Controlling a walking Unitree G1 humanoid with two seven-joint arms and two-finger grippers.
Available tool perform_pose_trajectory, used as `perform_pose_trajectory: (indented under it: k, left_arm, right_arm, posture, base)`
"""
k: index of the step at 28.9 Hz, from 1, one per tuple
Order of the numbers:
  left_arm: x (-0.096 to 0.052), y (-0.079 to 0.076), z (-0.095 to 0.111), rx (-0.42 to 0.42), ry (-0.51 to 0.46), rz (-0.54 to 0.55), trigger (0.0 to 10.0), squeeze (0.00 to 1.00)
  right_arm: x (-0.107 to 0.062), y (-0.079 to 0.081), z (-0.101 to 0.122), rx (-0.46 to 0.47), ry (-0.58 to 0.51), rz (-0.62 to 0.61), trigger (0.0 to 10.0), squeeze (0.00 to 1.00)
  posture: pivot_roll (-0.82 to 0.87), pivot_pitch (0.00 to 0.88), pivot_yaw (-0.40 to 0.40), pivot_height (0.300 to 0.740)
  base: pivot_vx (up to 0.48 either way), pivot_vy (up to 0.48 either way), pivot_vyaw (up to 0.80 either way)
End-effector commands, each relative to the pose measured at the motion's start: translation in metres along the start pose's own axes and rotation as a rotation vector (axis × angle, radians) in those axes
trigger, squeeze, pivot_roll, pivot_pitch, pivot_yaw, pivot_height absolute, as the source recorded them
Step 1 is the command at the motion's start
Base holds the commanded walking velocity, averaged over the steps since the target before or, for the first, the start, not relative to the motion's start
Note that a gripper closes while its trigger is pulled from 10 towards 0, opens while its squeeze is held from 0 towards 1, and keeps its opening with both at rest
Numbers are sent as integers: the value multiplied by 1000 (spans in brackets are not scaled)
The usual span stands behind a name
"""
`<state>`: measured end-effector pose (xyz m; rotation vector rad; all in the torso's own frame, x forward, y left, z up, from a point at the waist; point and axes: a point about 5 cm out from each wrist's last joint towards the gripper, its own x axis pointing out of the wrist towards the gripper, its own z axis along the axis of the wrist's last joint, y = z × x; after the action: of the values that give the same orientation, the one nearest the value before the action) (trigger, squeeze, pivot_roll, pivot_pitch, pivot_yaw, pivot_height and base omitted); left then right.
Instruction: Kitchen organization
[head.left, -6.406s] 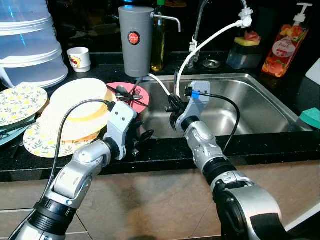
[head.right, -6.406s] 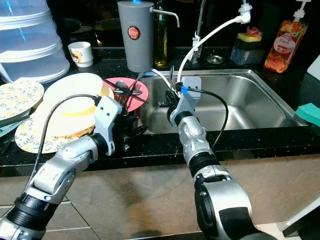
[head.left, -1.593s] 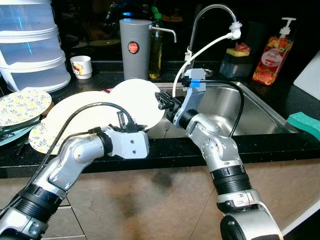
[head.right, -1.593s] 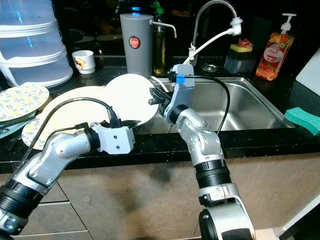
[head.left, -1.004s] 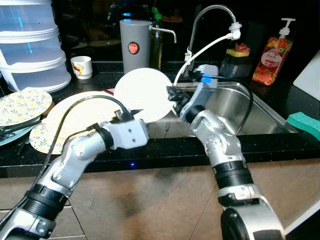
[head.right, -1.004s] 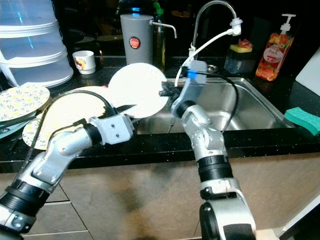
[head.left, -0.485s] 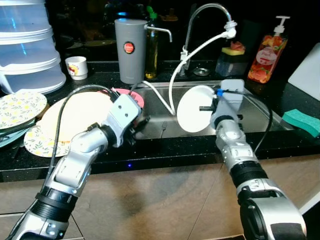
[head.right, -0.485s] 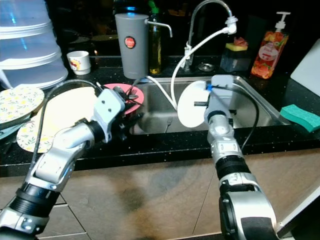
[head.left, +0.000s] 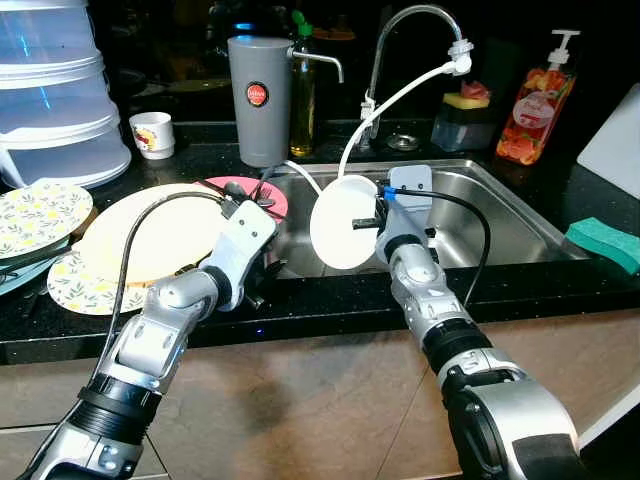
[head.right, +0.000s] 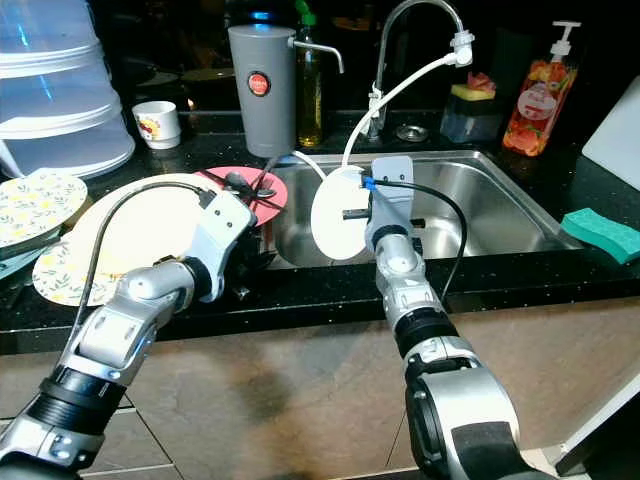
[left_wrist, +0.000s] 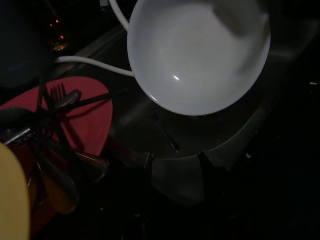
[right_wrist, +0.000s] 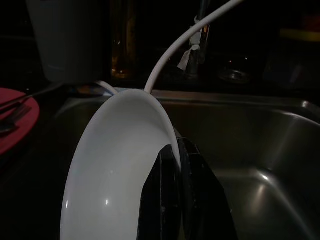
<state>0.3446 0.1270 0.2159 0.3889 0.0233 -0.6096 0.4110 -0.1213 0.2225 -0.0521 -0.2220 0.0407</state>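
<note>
Left eye view, bowl: round white ceramic bowl (head.left: 345, 222) stands on edge over the left part of the stainless steel sink (head.left: 520, 215), clamped at its rim by the right gripper (head.left: 378, 215).
Left eye view, change: half a second ago this bowl was held further right over the basin; now it sits nearer the counter edge and the white hose (head.left: 400, 95).
Left eye view, left gripper: left gripper (head.left: 262, 270) hovers at the black counter's front edge, beside the red round plate with cutlery (head.left: 245, 190); it holds nothing, and whether the fingers are spread I cannot tell.
Right eye view, counter stock: large cream round plate (head.right: 140, 240) and yellow-patterned plates (head.right: 35, 205) lie untouched left of the sink.
Left wrist view, bowl: white bowl seen face-on above the sink rim; forks and a spoon (left_wrist: 62, 100) lie on the red plate.
Right wrist view, grip: black fingers (right_wrist: 187, 190) pinch the bowl's rim, closed narrowly on it.
Task meaning: judged from these pictures, one bowl is in transit at the sink and not yet set down; the counter stack remains to sort.
</note>
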Motion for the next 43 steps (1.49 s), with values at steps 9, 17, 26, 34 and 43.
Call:
perform_pose_trajectory:
  k: [9,17,26,34,43]
  left_arm:
    - [1,-2,26,-102,-140,17,10000,0]
    - [-12,33,24,230,37,247,10000,0]
    - [-34,42,13,485,297,213,10000,1000]
    - [-45,44,7,620,442,175,10000,816]
    - [-56,48,-13,579,586,172,627,294]
  right_arm:
    - [3,0,0,-40,23,0,10000,0]
    - [6,1,9,12,-8,19,10000,0]
    - [3,13,12,58,-37,100,10000,0]
    - [0,20,9,65,-28,151,10000,0]
    - [-2,19,9,78,-29,150,10000,0]
  posture:
    - [85,44,-17,740]
    - [87,42,-21,740]
    - [83,41,-23,740]
    - [84,31,-25,740]
    - [78,25,-21,740]
  base:
    - [0,0,0]
    - [0,0,0]
    - [0,0,0]
    - [0,0,0]
    - [0,0,0]
